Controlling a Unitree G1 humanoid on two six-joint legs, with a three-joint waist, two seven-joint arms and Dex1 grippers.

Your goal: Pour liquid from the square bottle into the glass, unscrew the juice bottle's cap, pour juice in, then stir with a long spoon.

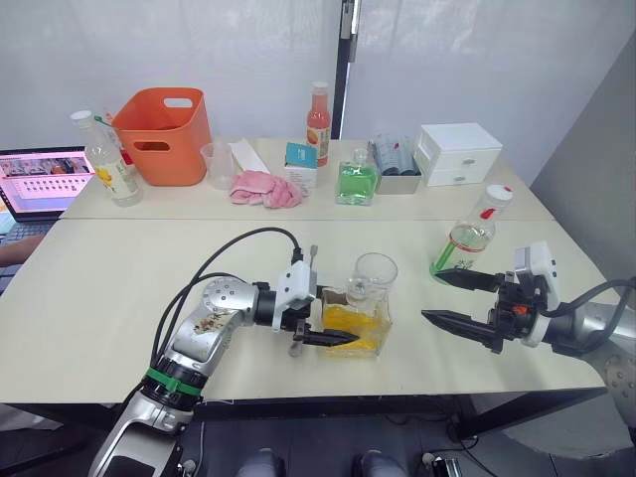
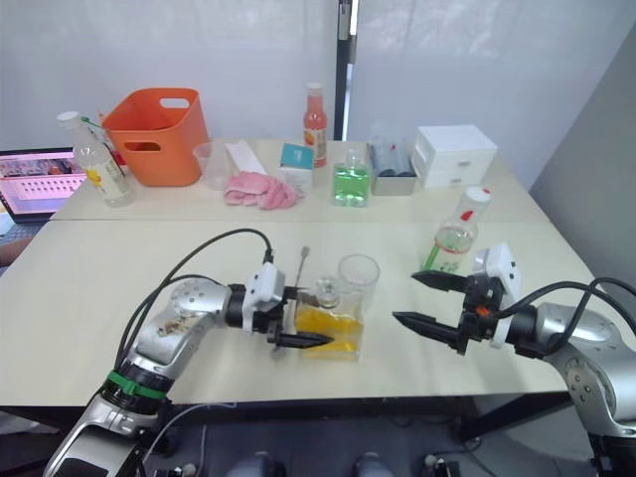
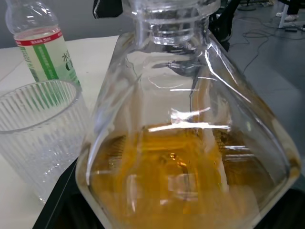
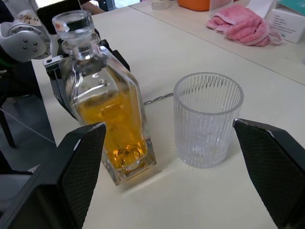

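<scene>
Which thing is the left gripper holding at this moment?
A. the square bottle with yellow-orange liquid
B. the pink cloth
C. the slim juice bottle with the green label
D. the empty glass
A: the left gripper is closed around the square bottle, which stands upright on the table beside the glass; the right gripper is open and holds nothing.

Two black textured fingers (image 4: 78, 167) of the right gripper (image 4: 176, 164) rise wide apart, framing a pale worktop (image 4: 157, 52). Between them stands a clear ribbed glass tumbler (image 4: 208, 119), empty. Just beside it is a square clear glass bottle with yellow-orange liquid (image 4: 107, 121), stoppered, upright, and held at its far side by the left gripper (image 4: 66, 90). A thin silver spoon handle (image 4: 158, 98) lies behind them. A pink cloth (image 4: 240, 26) sits on the far side.
</scene>
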